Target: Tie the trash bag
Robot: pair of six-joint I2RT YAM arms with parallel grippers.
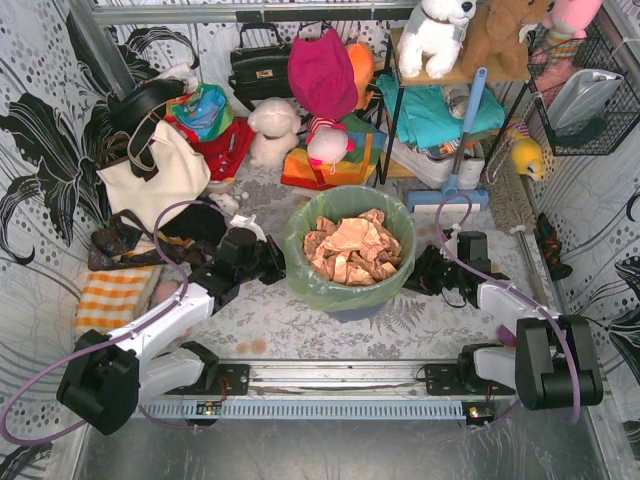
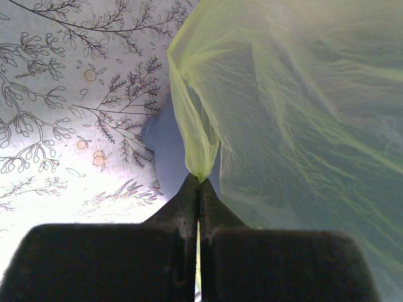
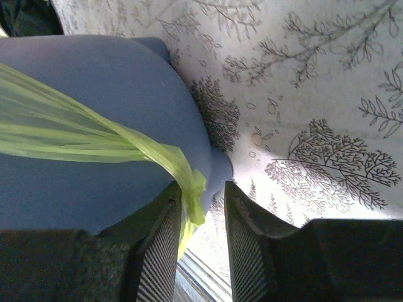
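Trash bag (image 1: 300, 262) w/ brown paper (image 1: 352, 250) sits on counter (image 1: 300, 325) btwn both arms; only top cam shows that. Left wrist cam: left jaws clenched on a pinch of bag film, rest of bag rising ahead-right of them. Right wrist cam: right jaws part-open, twisted bag strip hanging in the gap, touching one jaw; blue-grey bin (image 3: 94, 82) just ahead-left.
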